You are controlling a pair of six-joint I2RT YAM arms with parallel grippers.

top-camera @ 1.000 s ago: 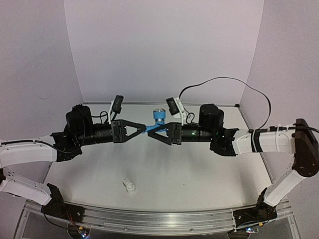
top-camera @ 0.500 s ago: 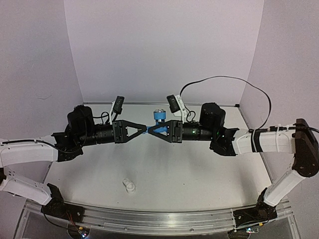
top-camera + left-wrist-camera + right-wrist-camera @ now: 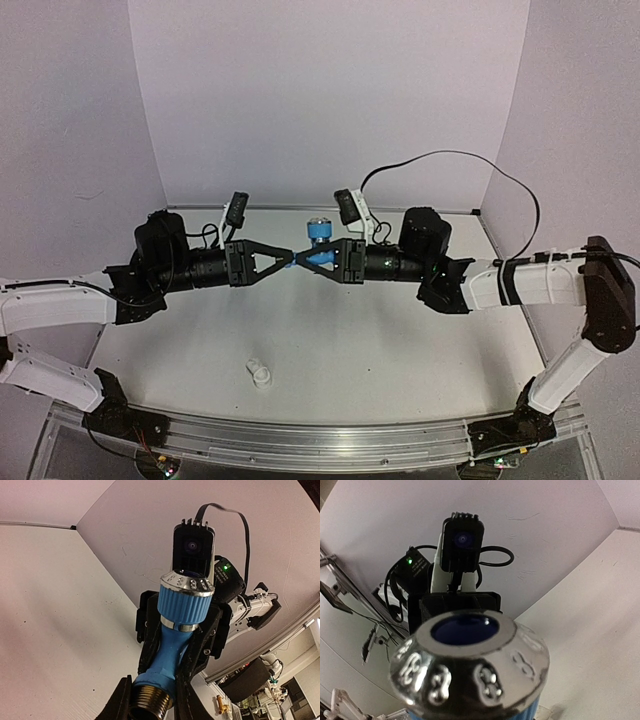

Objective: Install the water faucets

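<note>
The left gripper (image 3: 290, 258) reached in from the left, held level above the table (image 3: 400, 340). Its jaws were pressed onto the threaded brass end (image 3: 149, 698) of the water faucet (image 3: 175, 647), pinching it from both sides. The light-blue faucet hung in the air between the two arms, over the far middle of the table and touching nothing but the fingers. Its silvery knob (image 3: 470, 662) stood on the far side.

The right gripper (image 3: 304, 261) came in from the right, tip to tip with the left one. Its jaws were clamped around the blue body just below the knob. A grip at both ends probably steadied the part for a handover or a regrip, since one hand alone could hardly turn it to a new pose. On that reading the installing itself was not yet begun.

The small white fitting (image 3: 261, 373) lay alone on the near part of the table, well apart from both grippers. It was likely the part the threaded end would meet.

No brand or label could be read. The knob's rim carried raised marks, too blurred to make out.
</note>
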